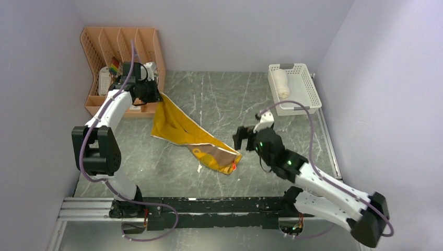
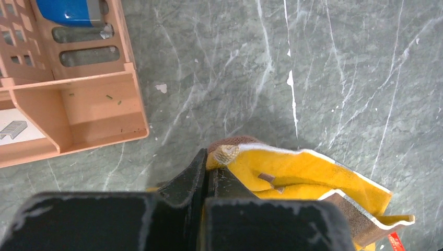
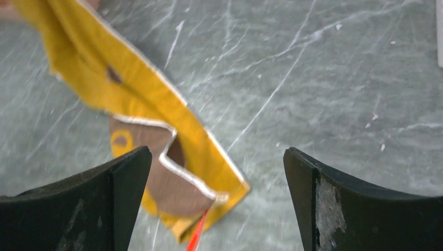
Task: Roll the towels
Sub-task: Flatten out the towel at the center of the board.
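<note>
1. Mustard-yellow towel sprawls unrolled mid-frame, its upper corner pinched in the left gripper.
2. Right gripper gapes wide, empty, by the lower corner.
3. Cream roll sits in the basket upper right, so one's done I guess; this one's not started.

top: high, looking down | wrists: close, facing tabletop | shared: yellow towel
</note>
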You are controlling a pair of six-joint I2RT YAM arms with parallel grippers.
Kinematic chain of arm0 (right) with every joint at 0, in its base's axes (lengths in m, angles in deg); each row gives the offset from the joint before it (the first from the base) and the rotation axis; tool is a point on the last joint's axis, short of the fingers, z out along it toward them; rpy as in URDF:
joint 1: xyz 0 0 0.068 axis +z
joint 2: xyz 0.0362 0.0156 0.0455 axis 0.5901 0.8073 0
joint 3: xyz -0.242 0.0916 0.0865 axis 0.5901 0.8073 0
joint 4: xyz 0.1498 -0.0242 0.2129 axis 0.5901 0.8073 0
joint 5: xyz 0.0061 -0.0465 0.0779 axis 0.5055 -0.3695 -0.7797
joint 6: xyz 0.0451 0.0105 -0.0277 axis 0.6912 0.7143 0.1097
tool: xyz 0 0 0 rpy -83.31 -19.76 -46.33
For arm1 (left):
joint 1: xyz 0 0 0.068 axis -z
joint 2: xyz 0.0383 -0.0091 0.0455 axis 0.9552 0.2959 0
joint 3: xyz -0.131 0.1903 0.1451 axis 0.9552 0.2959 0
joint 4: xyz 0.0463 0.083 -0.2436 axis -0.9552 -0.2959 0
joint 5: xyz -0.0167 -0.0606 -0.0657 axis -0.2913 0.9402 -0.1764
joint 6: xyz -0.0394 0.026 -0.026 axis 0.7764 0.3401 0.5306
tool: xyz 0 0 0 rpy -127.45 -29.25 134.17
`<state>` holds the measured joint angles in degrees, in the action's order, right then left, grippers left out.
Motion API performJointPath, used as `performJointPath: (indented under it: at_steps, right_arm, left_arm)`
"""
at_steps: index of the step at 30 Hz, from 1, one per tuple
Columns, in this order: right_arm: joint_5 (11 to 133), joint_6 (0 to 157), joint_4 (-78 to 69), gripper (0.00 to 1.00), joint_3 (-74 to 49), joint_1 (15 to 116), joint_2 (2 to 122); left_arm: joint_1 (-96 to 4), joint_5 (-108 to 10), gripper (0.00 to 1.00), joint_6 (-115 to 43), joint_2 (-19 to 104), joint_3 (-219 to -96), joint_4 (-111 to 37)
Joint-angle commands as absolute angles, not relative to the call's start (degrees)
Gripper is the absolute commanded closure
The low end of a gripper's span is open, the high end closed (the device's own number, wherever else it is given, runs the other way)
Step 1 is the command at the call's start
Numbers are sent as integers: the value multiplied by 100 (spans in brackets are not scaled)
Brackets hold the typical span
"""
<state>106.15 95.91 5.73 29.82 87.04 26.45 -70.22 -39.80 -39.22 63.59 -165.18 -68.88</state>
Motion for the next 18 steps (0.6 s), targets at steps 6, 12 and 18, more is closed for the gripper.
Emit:
performJointPath:
  at_steps: [6, 12, 18]
  right_arm:
    - [7293, 10087, 550, 14, 2240, 6469, 5775]
    - [6459, 9797, 981, 26, 2301, 6471, 5980]
    - [6497, 9653, 1428, 39, 2503, 6508, 5942]
  left_arm:
    - [-7171, -3997, 93, -3956, 6371, -16511, -6825]
    - [-7199, -3869, 93, -3959, 6457, -16527, -6820]
    - [-7199, -3804, 93, -3965, 6516, -16540, -6843]
